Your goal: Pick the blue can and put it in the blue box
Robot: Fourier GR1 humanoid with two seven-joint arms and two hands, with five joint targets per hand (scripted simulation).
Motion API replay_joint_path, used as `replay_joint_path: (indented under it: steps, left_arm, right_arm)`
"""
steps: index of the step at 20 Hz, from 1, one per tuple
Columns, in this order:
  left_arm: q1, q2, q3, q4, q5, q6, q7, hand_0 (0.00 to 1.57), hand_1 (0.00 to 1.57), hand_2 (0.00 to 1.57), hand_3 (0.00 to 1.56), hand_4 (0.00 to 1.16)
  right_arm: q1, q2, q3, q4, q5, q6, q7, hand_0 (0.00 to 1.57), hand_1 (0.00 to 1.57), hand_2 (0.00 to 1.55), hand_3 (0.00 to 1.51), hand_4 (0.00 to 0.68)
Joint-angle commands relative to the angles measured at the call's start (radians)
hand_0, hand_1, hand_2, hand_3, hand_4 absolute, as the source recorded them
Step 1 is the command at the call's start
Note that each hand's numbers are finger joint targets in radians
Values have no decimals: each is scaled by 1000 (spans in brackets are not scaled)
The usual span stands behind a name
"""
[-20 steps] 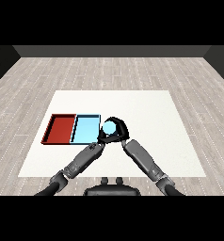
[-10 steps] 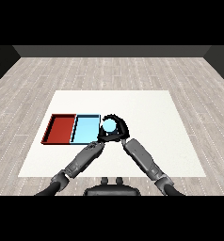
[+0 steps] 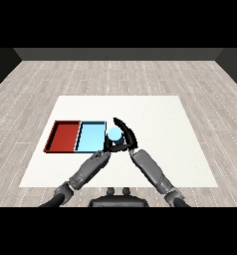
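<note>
Right hand (image 3: 126, 135) opening away from the light blue cylindrical can (image 3: 114, 133), at the light blue tray's (image 3: 90, 137) right edge; left hand holding the can.

The right hand (image 3: 127, 135) was uncurling from the blue can (image 3: 114, 133). It was at the right edge of the light blue tray (image 3: 88, 137), beside the red tray (image 3: 64, 136).

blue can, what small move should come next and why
Probably carry the blue can a little further left and lower it. The left hand holds it just at the right edge of the light blue tray, not yet over the tray's floor.
</note>
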Motion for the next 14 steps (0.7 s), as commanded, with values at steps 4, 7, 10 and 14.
replay_joint_path:
  steps: [4,7,10,14]
  left_arm:
    - [7,-3,41,61,-2,-24,-58,1571,1571,1571,1493,1147]
    - [18,-3,0,-26,28,39,-4,1571,1571,1571,1492,1143]
    - [-41,-3,86,53,26,-16,8,1571,1571,1571,1481,1145]
    - [55,50,109,-28,-25,-3,-23,1571,1571,1571,1476,1145]
  right_arm:
    - [-28,4,-110,-48,23,3,81,0,0,0,0,0]
    - [37,-9,-190,-82,-102,95,-2,0,0,0,0,0]
    - [52,-41,-239,-196,-151,114,63,0,0,0,0,0]
    - [131,-129,-334,-290,-217,205,5,0,0,0,0,0]
